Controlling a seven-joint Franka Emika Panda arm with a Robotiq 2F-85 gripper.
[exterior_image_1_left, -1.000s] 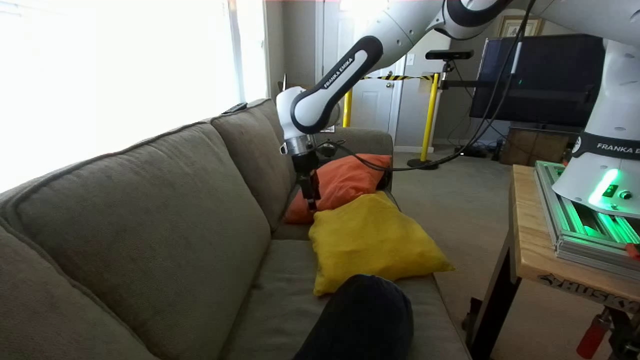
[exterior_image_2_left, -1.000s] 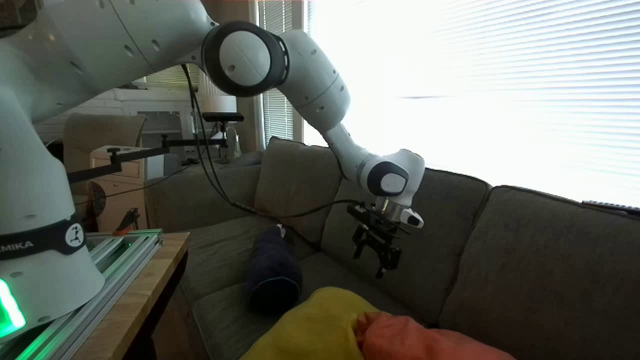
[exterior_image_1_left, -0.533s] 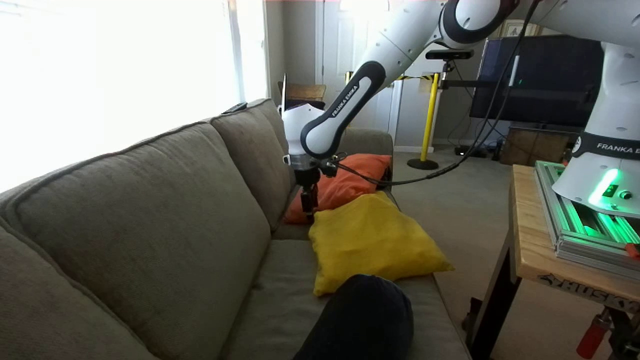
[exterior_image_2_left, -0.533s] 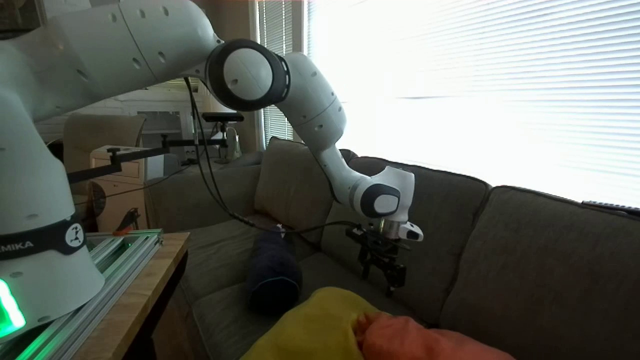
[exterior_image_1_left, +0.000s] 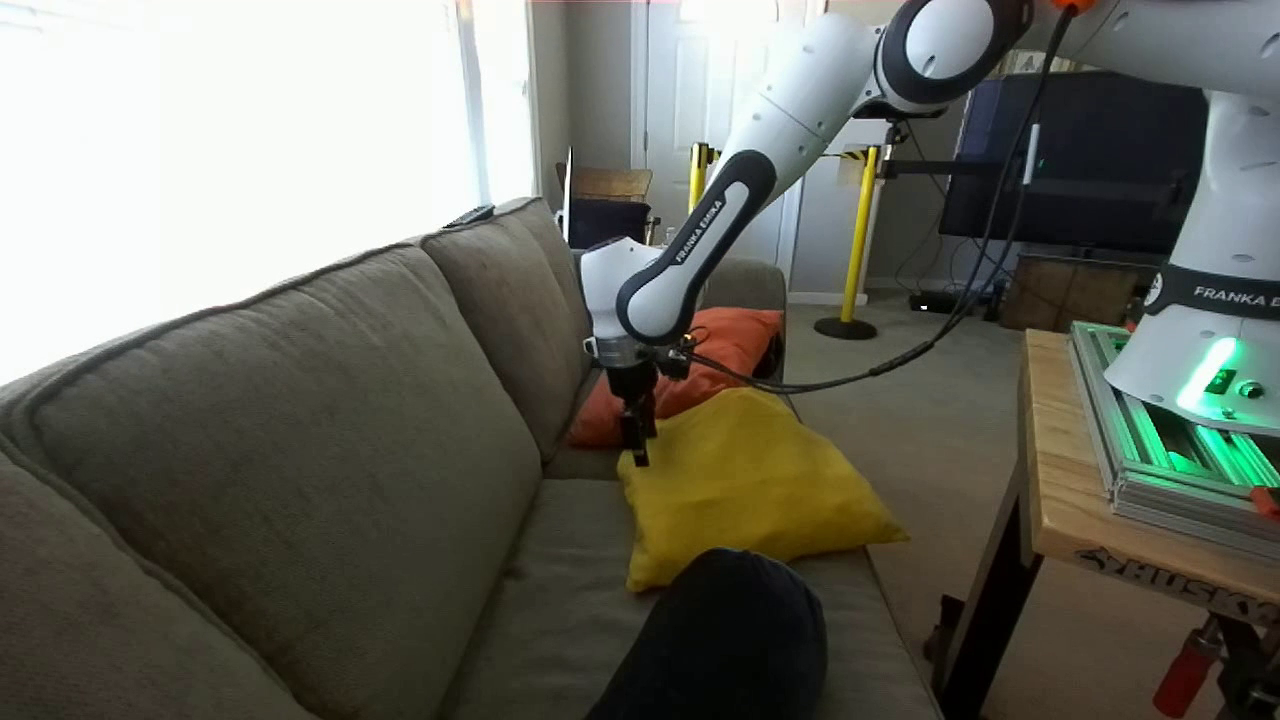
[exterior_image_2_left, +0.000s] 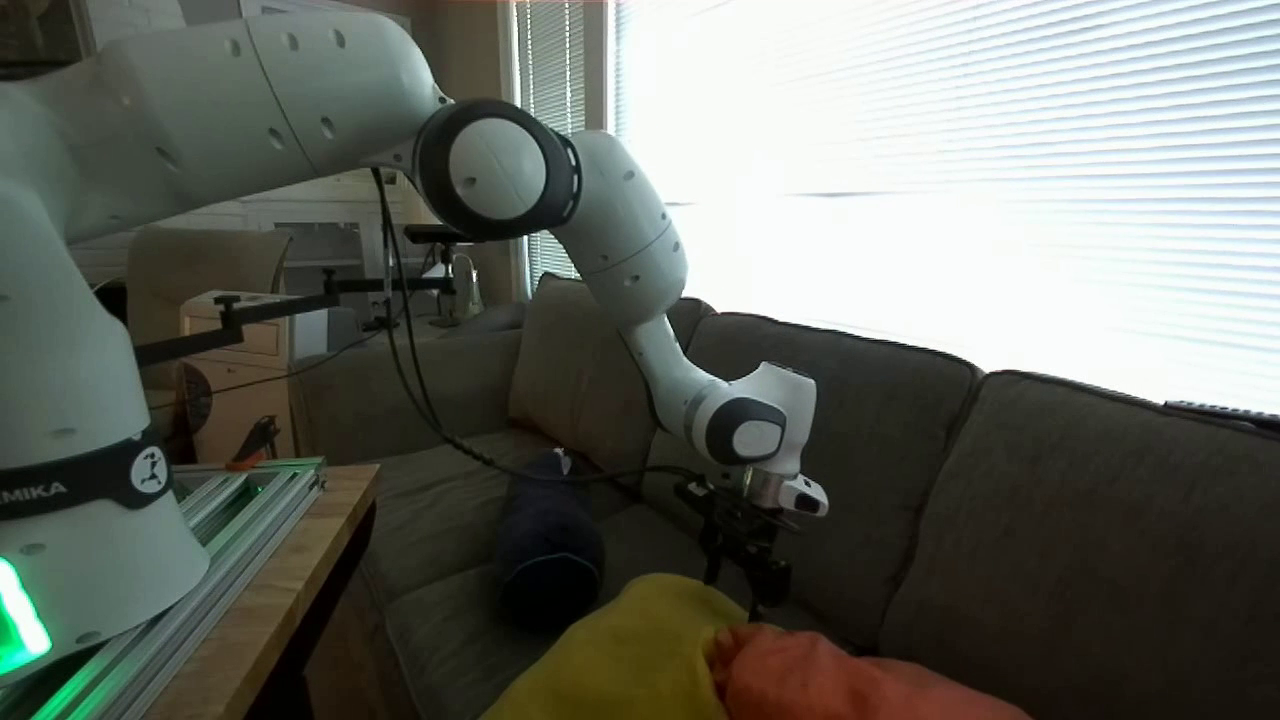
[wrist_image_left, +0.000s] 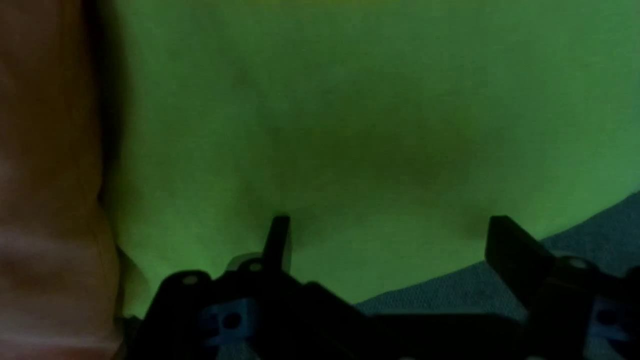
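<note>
"Just over the yellow pillow (exterior_image_1_left: 760, 490), I have the gripper (wrist_image_left: 391, 222) pointing down, fingers spread wide and pinching nothing. The pillow lies on the sofa (exterior_image_1_left: 300, 430) seat, a corner jutting past the front edge."

"Is the gripper touching it?"

"I can't tell. The wrist view gives me mostly its cloth, tinted green there, beneath and between the fingertips."

"Why does the pillow sit at a tilt?"

"I judge that the orange pillow (exterior_image_1_left: 740, 335) props its far side; they meet in both exterior views. The orange seems to lean by the sofa's arm, which would explain why neither slumps flat."

"And the fingers?"

"Their spread spans a broad patch of plump cloth, and the downward wrist sets both tips facing it, I'd say, rather than the sofa's back."

"Where are the edges?"

"Toward the bottom right of the wrist view, the pillow's border slants by a fingertip, with grey seat fabric beyond. The orange pillow hems it in along that view's left."

"Any room to shift?"

"The navy bolster (exterior_image_2_left: 550, 560) lies well apart from the fingers. Toward the robot, carpet (exterior_image_1_left: 930, 430) runs between sofa and workbench (exterior_image_1_left: 1060, 470); the cable (exterior_image_1_left: 885, 368) droops across that gap, so I'd mind it."
</note>
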